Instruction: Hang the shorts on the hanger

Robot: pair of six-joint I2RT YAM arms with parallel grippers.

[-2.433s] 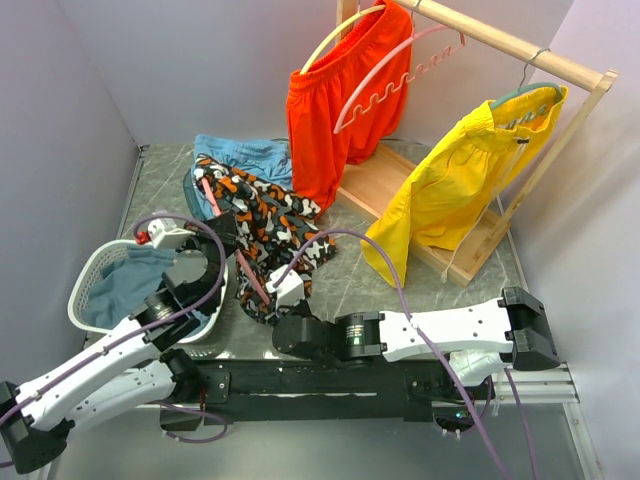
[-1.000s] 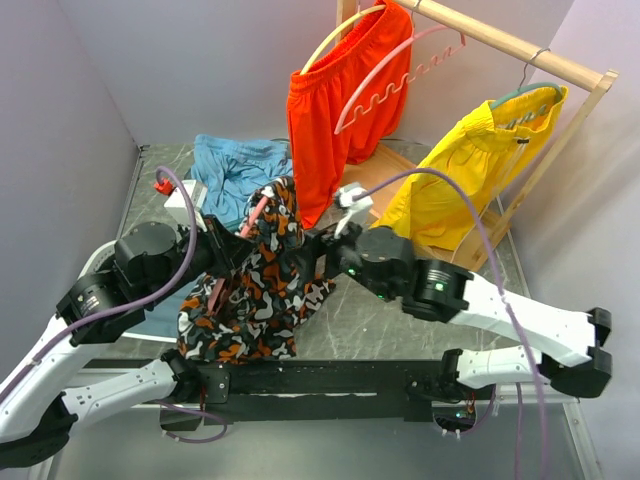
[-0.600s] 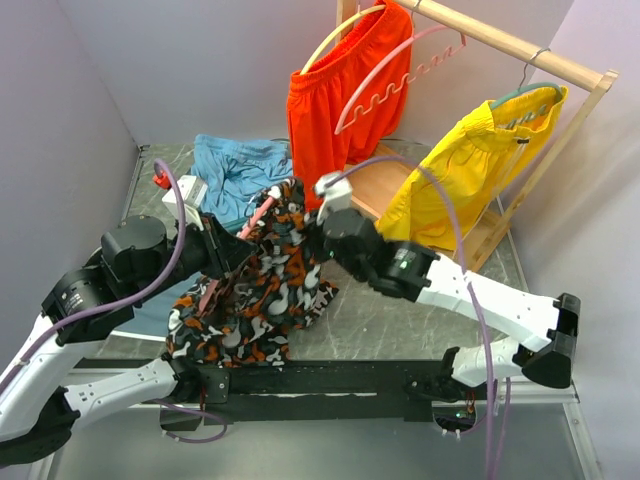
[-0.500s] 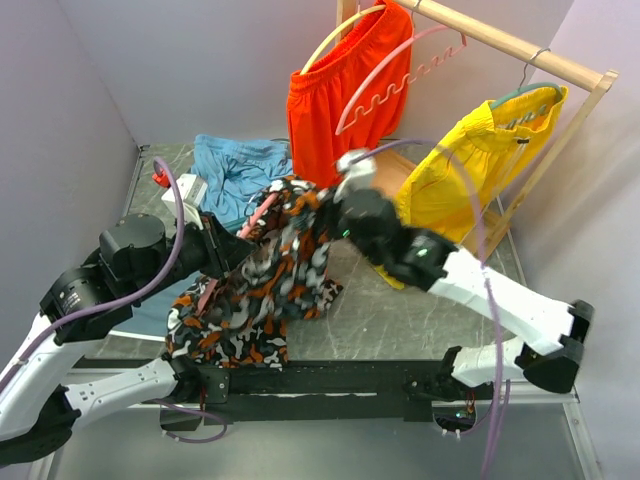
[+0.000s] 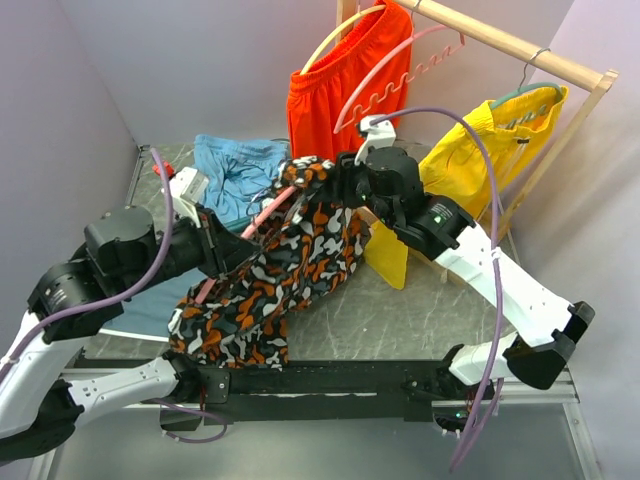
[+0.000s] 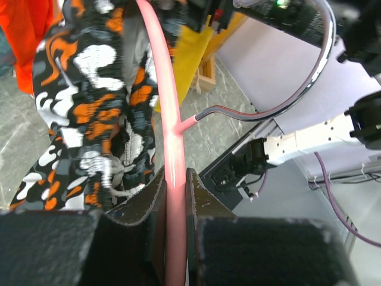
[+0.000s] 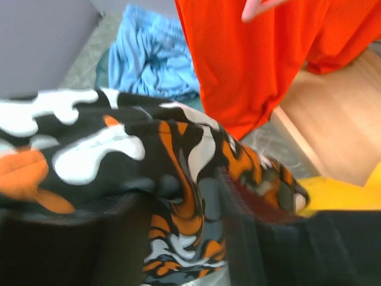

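The camouflage-print shorts (image 5: 290, 260) hang draped along the pink hanger (image 5: 262, 215), lifted off the table in the middle of the top view. My left gripper (image 5: 215, 255) is shut on the hanger's bar (image 6: 169, 119), which runs straight out between its fingers (image 6: 174, 179). The shorts (image 6: 89, 107) hang to the left of that bar. My right gripper (image 5: 340, 185) is at the shorts' raised upper end. In the blurred right wrist view its jaws (image 7: 184, 202) stand apart, with the printed fabric (image 7: 190, 161) lying flat between and over them.
A wooden rack (image 5: 520, 50) at the back right carries orange shorts (image 5: 335, 90), a second pink hanger (image 5: 400, 75) and yellow shorts (image 5: 480, 150). A blue garment (image 5: 235, 170) lies at the back left. Grey walls close in on both sides.
The right gripper has swung up and back toward the rack with the shorts' upper end, spreading them along the hanger. Its jaws have parted. The left gripper keeps its hold, now higher.
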